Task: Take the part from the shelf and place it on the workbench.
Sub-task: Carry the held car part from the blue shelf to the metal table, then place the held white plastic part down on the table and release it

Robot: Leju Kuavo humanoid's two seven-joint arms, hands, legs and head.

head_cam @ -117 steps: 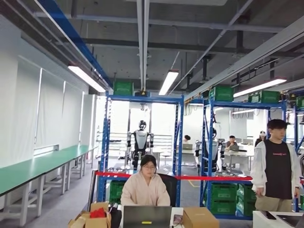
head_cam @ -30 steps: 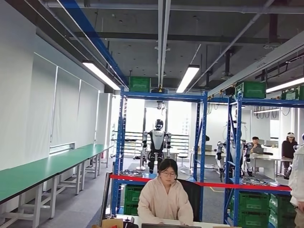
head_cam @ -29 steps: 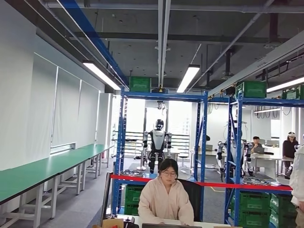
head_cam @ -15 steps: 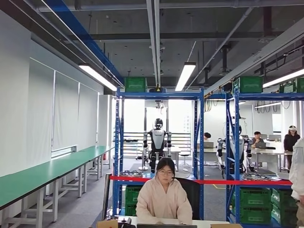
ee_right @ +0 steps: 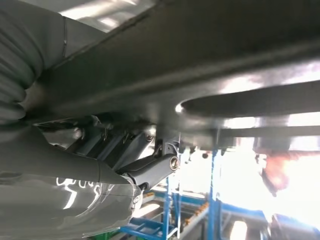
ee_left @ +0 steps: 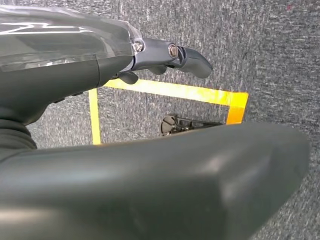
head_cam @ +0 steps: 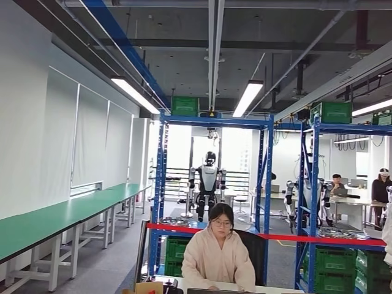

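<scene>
My right hand [ee_right: 94, 175] holds a broad, flat, shiny metal part [ee_right: 226, 65], with its dark fingers [ee_right: 151, 167] lying against the part's underside. My left hand [ee_left: 75, 65] hangs over grey carpet with its fingers [ee_left: 166, 54] stretched out and nothing in it. In the head view a long green-topped workbench [head_cam: 46, 217] runs along the left wall. Ahead stands a blue shelf rack [head_cam: 212, 119] with round metal parts [head_cam: 173, 220] on a level, and a second rack [head_cam: 314, 184] stands to its right.
A person [head_cam: 218, 254] sits at a desk straight ahead, in front of a red tape barrier [head_cam: 277, 236]. Another robot [head_cam: 208, 184] stands behind the rack. Green crates [head_cam: 331, 260] fill the low shelves. Yellow floor tape [ee_left: 170, 92] lies under my left hand.
The whole head picture has shifted: the camera tilted up and turned, so the desk and boxes have dropped to the bottom edge. Nothing in the room itself has visibly moved.
</scene>
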